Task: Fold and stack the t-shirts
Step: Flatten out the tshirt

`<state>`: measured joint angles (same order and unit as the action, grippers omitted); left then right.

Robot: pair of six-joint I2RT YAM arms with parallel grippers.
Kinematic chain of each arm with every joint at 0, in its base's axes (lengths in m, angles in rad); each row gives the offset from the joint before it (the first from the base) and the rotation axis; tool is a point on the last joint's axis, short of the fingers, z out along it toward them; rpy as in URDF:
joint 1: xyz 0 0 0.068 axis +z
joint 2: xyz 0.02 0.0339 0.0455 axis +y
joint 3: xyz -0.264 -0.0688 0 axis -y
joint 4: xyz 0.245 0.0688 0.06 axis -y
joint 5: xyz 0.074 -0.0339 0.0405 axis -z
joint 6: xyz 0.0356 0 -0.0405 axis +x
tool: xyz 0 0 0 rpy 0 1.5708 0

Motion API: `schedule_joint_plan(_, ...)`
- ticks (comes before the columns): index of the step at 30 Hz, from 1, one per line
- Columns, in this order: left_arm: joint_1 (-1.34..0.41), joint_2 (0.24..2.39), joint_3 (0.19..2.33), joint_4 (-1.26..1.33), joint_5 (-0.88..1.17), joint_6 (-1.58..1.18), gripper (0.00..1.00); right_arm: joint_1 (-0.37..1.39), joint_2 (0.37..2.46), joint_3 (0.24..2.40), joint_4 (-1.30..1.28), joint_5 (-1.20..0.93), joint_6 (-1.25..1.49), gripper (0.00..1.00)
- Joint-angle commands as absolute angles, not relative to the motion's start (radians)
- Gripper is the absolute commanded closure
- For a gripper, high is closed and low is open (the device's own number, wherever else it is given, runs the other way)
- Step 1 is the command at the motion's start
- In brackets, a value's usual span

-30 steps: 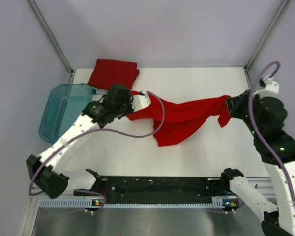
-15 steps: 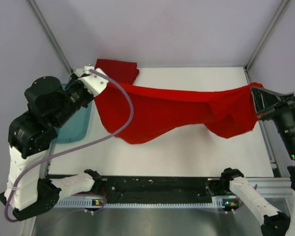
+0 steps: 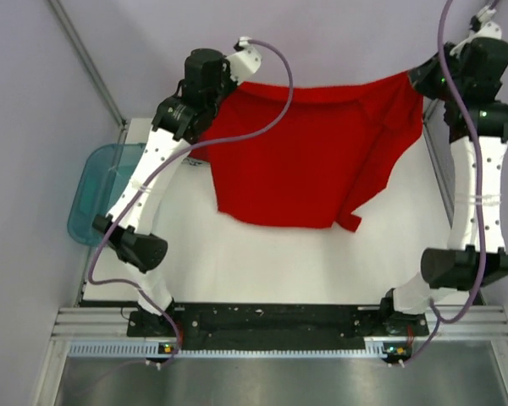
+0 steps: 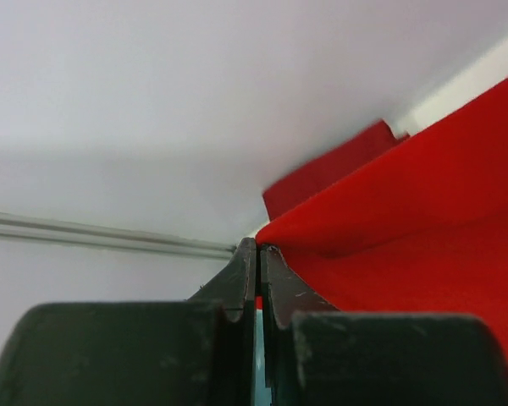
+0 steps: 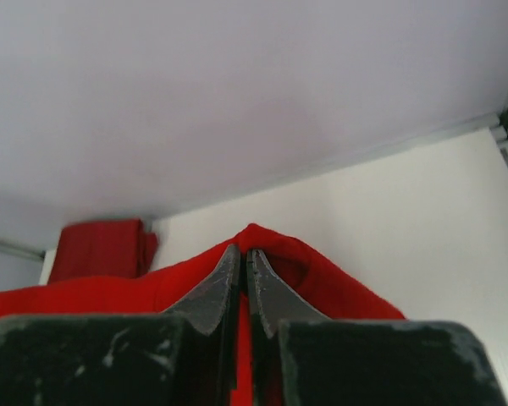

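The two arms hold one red t-shirt (image 3: 305,161) up in the air, spread wide like washing on a line. It hangs to the right of the blue tub (image 3: 102,186) and higher than the tub. Its bottom edge looks close to the white table (image 3: 279,271), but I cannot tell if it touches.

The left pincer (image 4: 258,254) is squeezed tight on the top corner of the shirt nearest the tub. The right pincer (image 5: 241,254) is squeezed tight on the other top corner, far from the tub. The side of the shirt away from the tub is bunched up and droops down in a point.

A second, folded t-shirt (image 5: 97,249) lies flat on the table in the back corner on the tub's side. It looks like the start of the pile.

I think the step now is opening the shirt out so it can be laid flat. The folding of this one is not yet begun. Next, both arms need to come down together, at the same speed, and lay the shirt smooth on the table beside the tub. They must pull the top edge tight so it does not wrinkle. The bunched side may need a tug to straighten it.
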<state>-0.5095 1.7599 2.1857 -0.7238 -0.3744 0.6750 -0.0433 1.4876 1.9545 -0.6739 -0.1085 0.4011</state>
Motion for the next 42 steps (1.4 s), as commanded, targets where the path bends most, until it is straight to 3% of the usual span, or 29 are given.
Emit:
schedule_joint_plan(1, -0.499, 1.818, 2.402, -0.431, -0.446, 0.733, 1.0, -0.13, 1.561, 2.271, -0.571, -0.23, 0.477, 1.0)
schedule_joint_plan(5, -0.5, 1.842, 2.405, -0.339, -0.436, 0.805, 1.0, -0.201, 1.582, 2.385, -0.571, -0.271, 0.505, 1.0)
schedule_joint_plan(8, -0.5, 1.816, 2.327, -0.339, -0.382, 0.815, 1.0, -0.229, 1.519, 2.297, -0.572, -0.284, 0.488, 1.0)
schedule_joint_plan(12, -0.511, 1.749, 2.143, -0.414, -0.278, 0.81, 1.0, -0.229, 1.358, 1.972, -0.591, -0.317, 0.427, 1.0)
schedule_joint_plan(20, -0.534, 1.562, 1.464, -0.494, -0.12, 0.772, 1.0, -0.224, 1.039, 1.086, -0.646, -0.527, 0.554, 1.0)
schedule_joint_plan(23, -0.552, 1.54, 1.281, -0.525, -0.089, 0.743, 1.0, -0.218, 0.941, 0.797, -0.644, -0.497, 0.59, 1.0)
schedule_joint_plan(28, -0.557, 1.525, 1.08, -0.534, -0.072, 0.701, 1.0, -0.218, 0.821, 0.508, -0.6, -0.397, 0.695, 1.0)
schedule_joint_plan(33, -0.557, 1.473, 0.977, -0.546, -0.061, 0.683, 1.0, -0.218, 0.749, 0.434, -0.615, -0.348, 0.752, 0.99)
schedule_joint_plan(35, -0.557, 1.445, 0.959, -0.572, -0.045, 0.677, 1.0, -0.216, 0.721, 0.437, -0.635, -0.33, 0.762, 0.91)
schedule_joint_plan(36, -0.557, 1.431, 0.948, -0.583, -0.038, 0.672, 1.0, -0.216, 0.712, 0.442, -0.643, -0.324, 0.767, 0.8)
schedule_joint_plan(37, -0.558, 1.416, 0.936, -0.595, -0.029, 0.67, 1.0, -0.218, 0.701, 0.455, -0.652, -0.316, 0.77, 0.6)
schedule_joint_plan(38, -0.558, 1.404, 0.927, -0.607, -0.015, 0.67, 1.0, -0.216, 0.695, 0.475, -0.67, -0.296, 0.769, 0.51)
schedule_joint_plan(40, -0.558, 1.381, 0.911, -0.646, 0.036, 0.664, 1.0, -0.216, 0.686, 0.537, -0.715, -0.235, 0.743, 0.43)
schedule_joint_plan(42, -0.56, 1.368, 0.893, -0.672, 0.075, 0.655, 1.0, -0.218, 0.684, 0.61, -0.739, -0.158, 0.692, 0.41)
